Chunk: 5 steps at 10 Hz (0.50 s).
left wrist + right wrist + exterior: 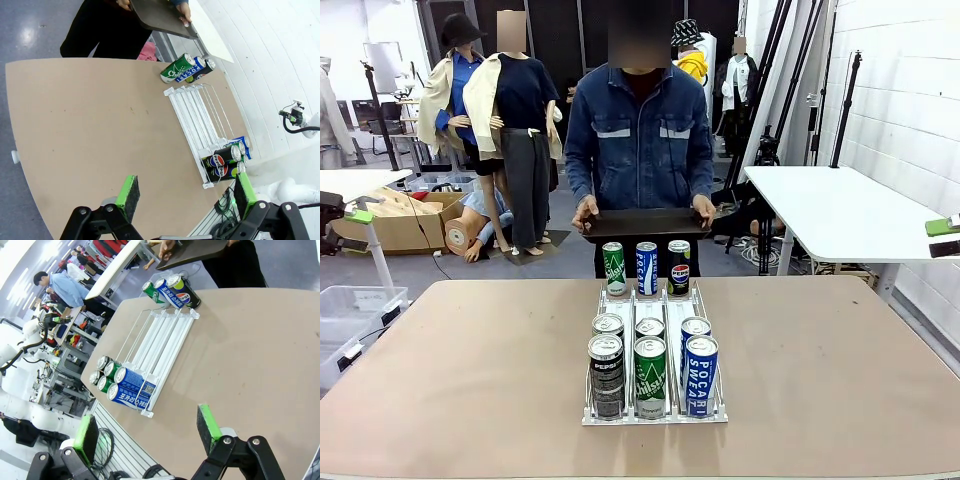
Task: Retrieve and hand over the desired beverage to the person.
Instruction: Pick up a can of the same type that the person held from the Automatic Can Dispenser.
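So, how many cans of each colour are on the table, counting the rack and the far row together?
Black Pepsi cans: 3
Green cider cans: 3
Blue Pocari Sweat cans: 3
Total: 9

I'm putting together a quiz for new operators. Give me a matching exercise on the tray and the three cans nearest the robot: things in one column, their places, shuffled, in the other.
Things:
1. tray
2. nearest Pepsi can
3. nearest green can
4. nearest Pocari can

Places, by the front view:
a. right lane of the rack
b. held by the person
c. left lane of the rack
d. middle lane of the rack

Pairs: 1-b; 2-c; 3-d; 4-a
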{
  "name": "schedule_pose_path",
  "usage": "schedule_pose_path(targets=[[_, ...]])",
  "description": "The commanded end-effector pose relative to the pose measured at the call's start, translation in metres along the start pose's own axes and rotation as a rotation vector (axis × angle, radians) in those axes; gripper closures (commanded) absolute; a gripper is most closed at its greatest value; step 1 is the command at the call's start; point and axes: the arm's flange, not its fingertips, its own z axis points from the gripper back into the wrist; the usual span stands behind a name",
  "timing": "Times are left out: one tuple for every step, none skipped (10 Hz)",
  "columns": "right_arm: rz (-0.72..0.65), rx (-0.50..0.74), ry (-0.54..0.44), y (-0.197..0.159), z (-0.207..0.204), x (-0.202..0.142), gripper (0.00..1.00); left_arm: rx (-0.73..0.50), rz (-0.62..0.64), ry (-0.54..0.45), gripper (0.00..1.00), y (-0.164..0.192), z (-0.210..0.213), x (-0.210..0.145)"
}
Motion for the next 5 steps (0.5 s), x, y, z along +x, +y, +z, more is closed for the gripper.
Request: schedule_pose_path(targets=[[-0.005,0.001,0.0,0.0004,-0.0005,0.0007,0.0,-0.001,0.001,-0.001,0.0,0.0,0.001,-0.0004],[-0.005,0.001,0.0,0.0004,-0.0005,0.0007,0.0,-0.001,0.001,-0.001,0.0,0.0,0.001,-0.0004],[-0.005,0.001,0.0,0.0004,-0.0005,0.0007,0.0,-0.001,0.001,-0.001,0.0,0.0,0.001,-0.0004],[-0.005,0.001,0.0,0.0004,-0.0005,0.0007,0.0,-0.001,0.001,-0.001,0.0,0.0,0.001,-0.0004],[-0.005,0.001,0.0,0.0004,-0.0005,0.0007,0.0,-0.001,0.001,-0.001,0.0,0.0,0.001,-0.0004]])
